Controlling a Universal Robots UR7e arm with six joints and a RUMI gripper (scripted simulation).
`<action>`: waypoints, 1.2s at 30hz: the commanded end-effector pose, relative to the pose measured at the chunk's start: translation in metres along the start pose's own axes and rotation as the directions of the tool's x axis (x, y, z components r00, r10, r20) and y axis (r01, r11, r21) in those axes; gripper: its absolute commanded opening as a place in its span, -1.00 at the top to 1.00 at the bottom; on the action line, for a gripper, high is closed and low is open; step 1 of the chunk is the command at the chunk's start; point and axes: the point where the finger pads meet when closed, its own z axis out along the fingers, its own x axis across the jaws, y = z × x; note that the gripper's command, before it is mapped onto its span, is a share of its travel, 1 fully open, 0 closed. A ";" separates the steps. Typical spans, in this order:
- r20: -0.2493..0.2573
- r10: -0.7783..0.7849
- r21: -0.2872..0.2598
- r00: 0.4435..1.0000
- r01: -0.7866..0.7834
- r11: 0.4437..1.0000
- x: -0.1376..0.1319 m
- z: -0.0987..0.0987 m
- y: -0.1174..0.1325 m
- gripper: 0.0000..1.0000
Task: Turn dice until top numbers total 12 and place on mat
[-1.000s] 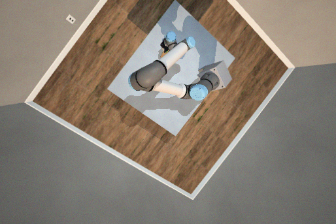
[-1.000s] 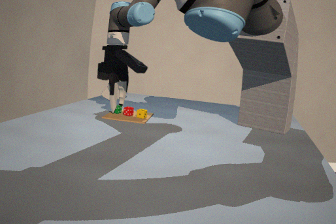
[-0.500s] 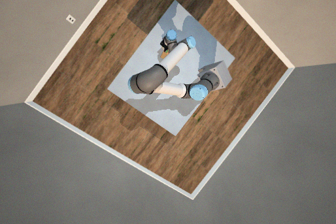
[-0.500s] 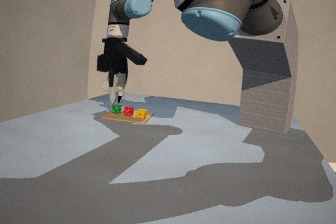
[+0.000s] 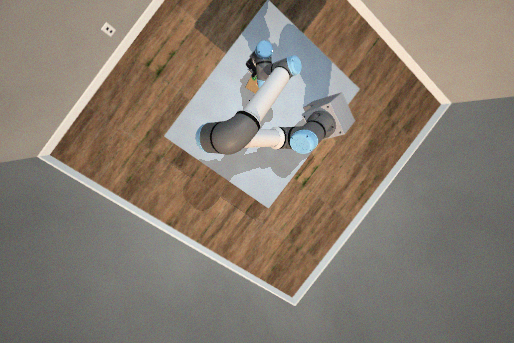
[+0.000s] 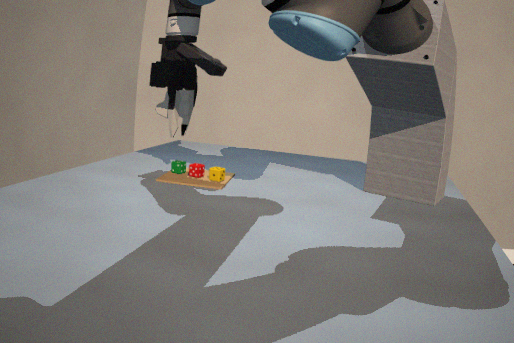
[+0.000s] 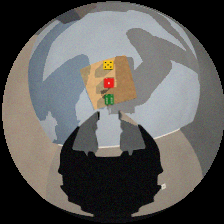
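Observation:
The mat (image 5: 250,86) (image 6: 172,180) (image 7: 127,85) is tan and carries three dice in a row. The yellow die (image 6: 217,174) (image 7: 108,64) sits flat with five on top. The red die (image 6: 196,170) (image 7: 109,83) sits flat in the middle with one on top. The green die (image 6: 178,167) (image 7: 109,100) looks flat, close to the mat's edge; its top seems to show six. Whether its base is fully inside that edge is hard to tell. My gripper (image 6: 179,133) (image 7: 109,111) is partly open and empty, pointing down above the green die's end of the row.
The pale table (image 5: 270,189) (image 6: 320,197) bears the arm's grey pedestal (image 5: 345,112) (image 6: 405,157), well to the right of the mat in the exterior view. The arm spans above the table and casts broad shadows on it and across part of the mat.

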 end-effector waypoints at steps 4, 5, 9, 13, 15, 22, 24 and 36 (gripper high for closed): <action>-0.006 0.002 0.011 1.000 -0.002 1.000 0.000 -0.014 -0.003 0.51; -0.006 0.002 0.011 1.000 -0.002 1.000 0.000 -0.014 -0.003 0.51; -0.006 0.002 0.011 1.000 -0.002 1.000 0.000 -0.014 -0.003 -1.00; -0.006 0.002 0.011 1.000 -0.002 1.000 0.000 -0.014 -0.003 -1.00; -0.006 0.002 0.011 1.000 -0.002 1.000 0.000 -0.014 -0.003 -1.00; -0.006 0.002 0.011 1.000 -0.002 1.000 0.000 -0.014 -0.003 -1.00; -0.006 0.002 0.011 1.000 -0.002 1.000 0.000 -0.014 -0.003 -1.00; -0.006 0.002 0.011 1.000 -0.002 1.000 0.000 -0.014 -0.003 -1.00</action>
